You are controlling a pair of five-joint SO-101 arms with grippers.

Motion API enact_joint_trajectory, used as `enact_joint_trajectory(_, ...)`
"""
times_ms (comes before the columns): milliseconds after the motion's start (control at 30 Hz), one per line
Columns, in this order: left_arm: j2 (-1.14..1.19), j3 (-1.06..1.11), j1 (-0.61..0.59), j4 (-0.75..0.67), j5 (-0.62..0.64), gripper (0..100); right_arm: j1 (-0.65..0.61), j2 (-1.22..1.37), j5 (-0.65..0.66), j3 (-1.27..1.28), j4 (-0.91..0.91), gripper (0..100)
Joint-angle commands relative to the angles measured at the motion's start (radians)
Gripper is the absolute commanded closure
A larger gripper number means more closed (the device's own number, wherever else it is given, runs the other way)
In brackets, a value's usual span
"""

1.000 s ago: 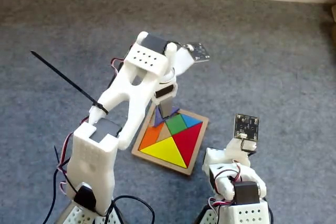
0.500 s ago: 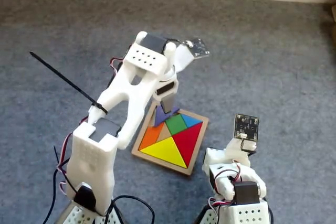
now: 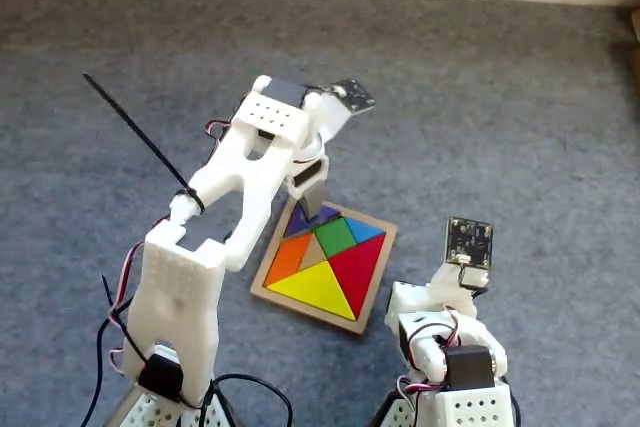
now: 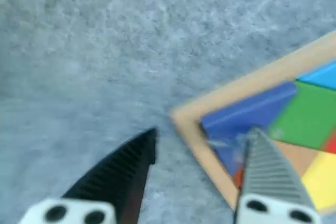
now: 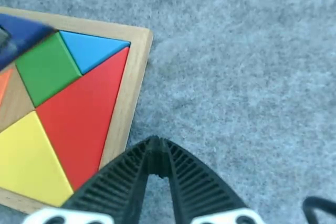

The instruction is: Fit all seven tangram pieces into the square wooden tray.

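The square wooden tray (image 3: 376, 281) lies on the grey carpet and holds several coloured pieces. The dark blue piece (image 4: 252, 111) sits slightly raised in the tray's far left corner, beside the green (image 4: 310, 114) and tan (image 4: 294, 153) pieces. My left gripper (image 4: 203, 132) hangs open just over that corner (image 3: 312, 202): its grey finger (image 4: 265, 161) is above the blue piece and its black finger (image 4: 126, 166) is outside the rim. My right gripper (image 5: 155, 142) is shut and empty, off the tray's near right side, close to the red piece (image 5: 84, 114).
Yellow (image 3: 310, 289), red (image 3: 358, 262), orange (image 3: 288, 259) and light blue (image 3: 366, 230) pieces fill the rest of the tray. The right arm (image 3: 445, 352) sits folded at the front right. Grey carpet lies open all around.
The dark blue piece has dropped from a tilt over the tray's rim to sit slightly raised in the corner. The left gripper has opened, and its arm has shifted slightly.
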Motion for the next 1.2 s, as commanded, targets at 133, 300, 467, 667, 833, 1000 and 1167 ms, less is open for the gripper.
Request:
enact_joint_trajectory(133,0.036,-0.005,-0.076,0.002,-0.137,74,-0.010,-0.021,-0.009,0.153,0.008,99.2)
enact_joint_trajectory(300,0.033,-0.013,-0.071,0.002,-0.137,74,-0.010,-0.021,-0.009,0.153,0.008,99.2)
enact_joint_trajectory(467,-0.018,-0.012,-0.028,0.002,-0.089,74,-0.010,-0.021,-0.009,0.153,0.008,99.2)
enact_joint_trajectory(667,-0.211,-0.004,0.005,0.081,-0.052,74,-0.010,-0.021,-0.009,0.153,0.008,99.2)
enact_joint_trajectory(833,-0.372,0.010,0.002,0.158,-0.051,83,-0.010,-0.021,-0.009,0.153,0.008,99.2)
enact_joint_trajectory(1000,-0.507,0.188,0.031,0.157,-0.052,97,-0.010,-0.021,-0.009,0.153,0.008,99.2)
enact_joint_trajectory(1167,-0.707,0.458,0.085,0.043,0.040,100,-0.010,-0.021,-0.009,0.153,0.008,99.2)
